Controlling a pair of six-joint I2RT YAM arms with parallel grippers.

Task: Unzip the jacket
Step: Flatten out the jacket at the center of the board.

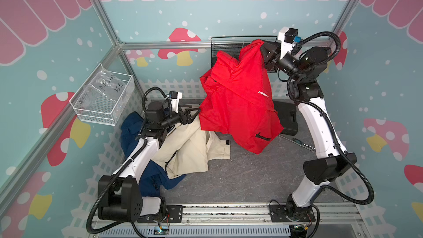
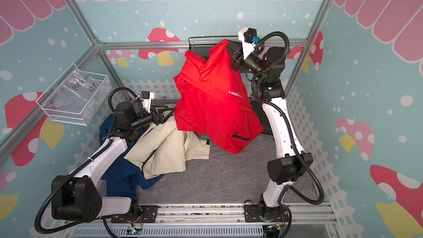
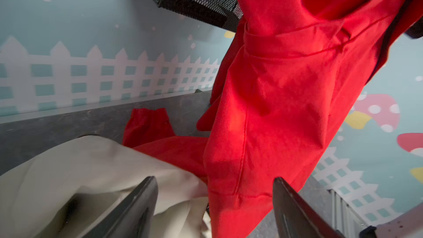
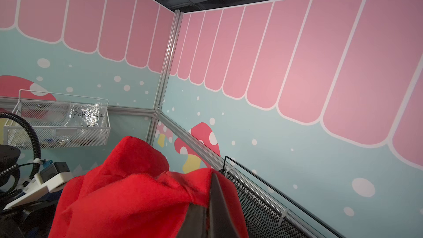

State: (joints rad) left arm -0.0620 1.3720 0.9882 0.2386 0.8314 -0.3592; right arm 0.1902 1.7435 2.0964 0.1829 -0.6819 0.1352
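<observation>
Jacket (image 1: 238, 101), red, hangs in the air near the back wall. It is pinched at its top by the right end effector (image 1: 265, 52), whose jaws are closed tight on a bunch of the fabric; that arm's wrist view shows red cloth gathered around a black finger. From that grip the long axis runs downward and toward the front, with the lower hem hanging low over the bench (image 1: 240, 175) and one cuff seemingly resting on it. The left end effector (image 1: 193, 113) sits low at the jacket's left edge, jaws wide apart and holding nothing, with a seamed fold of red cloth directly ahead of the gap. I'd judge it the nearer one for any pull down the front, though I cannot make out the main zip or its slider from here. White lettering (image 1: 263, 94) on the jacket reads "X-SPORT". A bag in the wire basket (image 1: 103, 111) is hand-marked roughly "PCF8-02". A beige garment (image 1: 192, 147) lies crumpled by the left arm.
</observation>
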